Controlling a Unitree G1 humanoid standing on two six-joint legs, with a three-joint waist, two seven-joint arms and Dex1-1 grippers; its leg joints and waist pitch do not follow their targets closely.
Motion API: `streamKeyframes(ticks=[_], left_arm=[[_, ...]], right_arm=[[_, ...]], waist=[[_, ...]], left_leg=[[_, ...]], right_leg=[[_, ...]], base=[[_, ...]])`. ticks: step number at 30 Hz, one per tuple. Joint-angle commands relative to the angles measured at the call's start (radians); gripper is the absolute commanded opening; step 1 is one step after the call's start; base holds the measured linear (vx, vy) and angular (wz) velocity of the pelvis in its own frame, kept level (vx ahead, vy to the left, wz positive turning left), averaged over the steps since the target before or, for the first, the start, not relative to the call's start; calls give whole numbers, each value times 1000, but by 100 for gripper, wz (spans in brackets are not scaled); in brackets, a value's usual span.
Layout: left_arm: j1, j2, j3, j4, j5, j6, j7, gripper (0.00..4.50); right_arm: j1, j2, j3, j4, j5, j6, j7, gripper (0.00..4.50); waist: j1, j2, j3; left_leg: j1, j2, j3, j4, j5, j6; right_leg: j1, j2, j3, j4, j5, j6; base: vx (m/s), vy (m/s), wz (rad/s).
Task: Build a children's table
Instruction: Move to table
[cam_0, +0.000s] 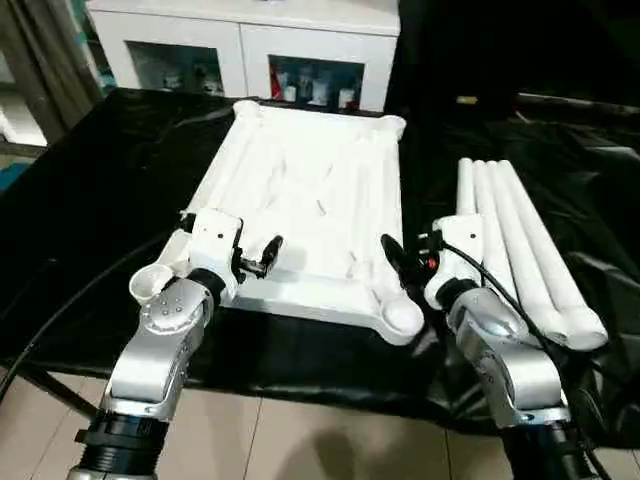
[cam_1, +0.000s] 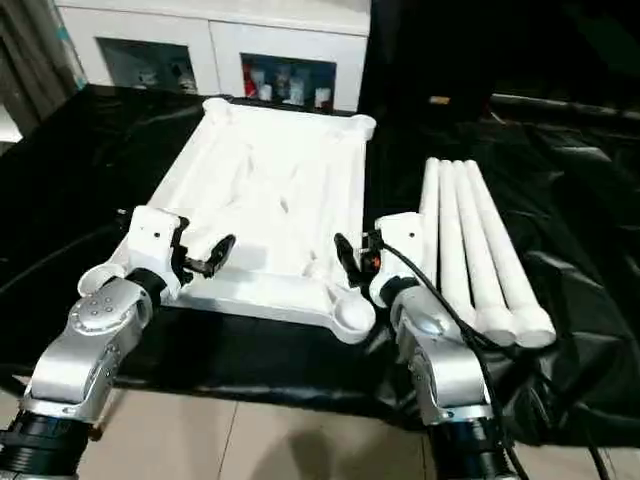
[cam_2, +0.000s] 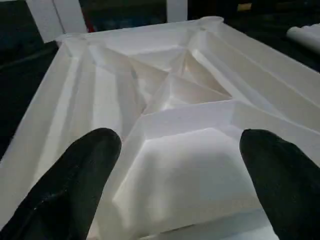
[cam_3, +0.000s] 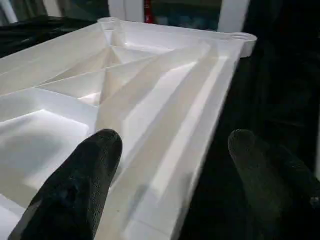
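head pair: high, facing forward and down over both forearms | wrist cameras: low and close, looking along each gripper's fingers | shared: ribbed tabletop (cam_0: 310, 200) and its far corner sockets

text: none legible | labels: none (small items behind the white glass-doored cabinet (cam_0: 300, 60) doors too blurred) | numbers: none
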Motion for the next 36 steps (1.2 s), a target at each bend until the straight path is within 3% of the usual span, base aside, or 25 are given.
streamKeyframes(ticks=[1, 2, 3, 4, 5, 6, 7, 8, 9, 11, 12, 13, 14, 15, 17, 19, 20, 21, 22, 23, 25, 26, 28, 30, 36], left_arm=[[-6, -5, -12, -3, -3, 6, -14, 445], [-5, -6, -14, -4, -3, 8, -18, 445], [-4, -6, -16, -4, -4, 9, -22, 445], [-4, -7, -18, -4, -4, 10, -26, 445], [-3, -8, -18, -4, -4, 10, -27, 445], [-2, -11, -21, -3, -4, 12, -30, 445], [-2, -11, -21, -3, -4, 13, -30, 445], [-1, -14, -21, -3, -6, 13, -30, 445], [-1, -15, -20, -2, -6, 13, -30, 445], [-1, -17, -19, -2, -7, 13, -29, 445], [-1, -20, -16, 0, -6, 12, -30, 445], [-2, -20, -16, 0, -6, 12, -30, 445], [-1, -21, -14, 0, -6, 11, -29, 445], [0, -21, -14, 0, -6, 11, -29, 445], [2, -21, -13, -2, -5, 11, -27, 445], [5, -20, -11, -3, -6, 12, -26, 445], [6, -19, -9, -4, -6, 11, -27, 445], [7, -19, -7, -5, -5, 11, -28, 445], [8, -19, -3, -6, -2, 9, -26, 445], [8, -21, 3, -6, 0, 4, -24, 445], [7, -23, 7, -7, 1, -1, -21, 445], [7, -23, 13, -11, -18, -6, -30, 445], [8, -17, 11, -16, -32, -20, -53, 445], [12, 9, -5, -27, -64, -43, -140, 445], [-28, 131, -88, 18, -107, -133, -484, 445]], right_arm=[[1, -15, -13, -27, -12, 16, -1, 381], [3, -19, -17, -29, -13, 18, 0, 381], [6, -26, -19, -32, -14, 19, 2, 381], [9, -35, -20, -36, -14, 21, 5, 381], [10, -37, -20, -38, -15, 22, 6, 381], [12, -40, -26, -38, -25, 21, -10, 381], [12, -40, -26, -37, -27, 21, -12, 381], [13, -39, -27, -41, -21, 25, -7, 381], [13, -39, -26, -42, -20, 28, -7, 381], [13, -38, -20, -47, -20, 43, -6, 381], [15, -35, -16, -50, -12, 46, -3, 381], [16, -35, -14, -51, -13, 45, -3, 381], [18, -35, -8, -54, -17, 42, -1, 381], [18, -38, -3, -56, -23, 41, 1, 381], [17, -42, 2, -59, -30, 37, 11, 381], [11, -45, 1, -60, -30, 40, 19, 381], [6, -48, 1, -61, -28, 39, 28, 381], [4, -51, 2, -62, -26, 40, 33, 381], [0, -57, 6, -63, -25, 38, 44, 381], [-3, -64, 9, -64, -19, 34, 58, 381], [-6, -71, 12, -66, -13, 29, 70, 381], [-7, -79, 5, -72, 13, 30, 108, 381], [-11, -94, 5, -77, 29, 26, 146, 381], [-17, -128, 8, -89, 62, 21, 231, 381], [-64, -259, 29, -75, 122, 29, 470, 381]], waist=[[-22, 11, -74], [1, -15, -71], [16, -14, -64], [35, -22, -77], [53, -5, -77], [52, 12, -72], [31, 45, -70], [-18, 66, -71], [-31, 65, -73], [-30, 42, -65], [-24, 31, -57], [0, -21, -30], [52, -49, -47], [92, -35, -50], [71, -21, -36], [54, 24, -45], [32, 57, -35], [9, 61, -40], [-10, 85, -65], [-33, 69, -75], [-29, 38, -78], [-6, -2, -85], [29, -6, -93], [35, 0, -95], [39, 22, -51]], left_leg=[[105, 95, -84, -47, 363, 408], [4, 6, -22, -14, 307, 364], [-46, -16, -9, 0, 248, 339], [-121, -2, -20, 48, 192, 273], [-151, 32, -36, 65, 167, 178], [-147, 53, -41, 40, 180, 136], [-78, 76, -40, -30, 262, 100], [63, 132, -117, -49, 302, 253], [107, 167, -151, -53, 294, 338], [93, 184, -159, -64, 265, 463], [104, 169, -51, -48, 150, 322], [58, 71, 49, -29, -105, 130], [-30, -14, 42, 78, -144, 44], [-89, 12, -6, 106, -58, 70], [-105, 21, -36, 110, 55, 34], [-98, 35, -30, 0, 174, 38], [-66, 78, -46, -73, 45, 39], [-64, 103, -73, -98, -33, 52], [50, 159, -137, -110, -145, 117], [79, 185, -175, -97, 9, 274], [52, 180, -164, -46, 411, 447], [-60, 76, -87, 14, 516, 362], [-130, 17, -46, 7, 423, 174], [-113, 22, -39, -12, 327, 50], [-64, 88, -33, -75, -55, -32]], right_leg=[[-41, -34, 15, -5, 102, -88], [61, -52, 68, -33, 215, -127], [105, -68, 96, -54, 206, -178], [174, -116, 143, -70, 250, -264], [186, -138, 151, -69, 325, -328], [172, -122, 127, -61, 346, -334], [110, -21, 36, -20, 296, -260], [-26, 26, -11, 46, 88, -138], [-76, 10, -4, 74, -14, -85], [-100, -29, 19, 95, -25, 31], [-110, -48, 46, 39, 19, -25], [-43, -36, 103, -59, -90, -159], [112, -86, 243, -114, -250, -296], [151, -158, 251, -117, -213, -316], [116, -122, 216, -117, -169, -312], [96, -42, 115, -119, -228, -229], [70, 1, 55, -100, -262, -151], [78, 19, 40, -71, -230, -117], [0, 22, 14, 2, -140, -90], [-46, 4, 16, 50, -31, -40], [-83, -54, 60, 40, 130, 29], [-1, -101, 103, -10, 412, 17], [60, -85, 100, 15, 846, 30], [58, -45, 74, 24, 977, 51], [25, -48, 66, -48, 128, -115]], base=[[0, 0, 0], [0, 0, 0], [0, 0, 0], [0, 0, 0], [0, 0, 0], [0, 0, 0], [0, 0, 0], [0, 0, 0], [56, -26, 2], [0, 0, 0], [15, -54, -15], [81, -82, -29], [81, -82, -29], [105, -93, -24], [55, -70, -8], [47, -29, -2], [63, -2, 0], [109, 55, -10], [144, 36, -6], [144, 36, -6], [94, -7, 4], [65, -19, -1], [11, -33, 1], [14, -66, 0], [-12, 3, 1]])
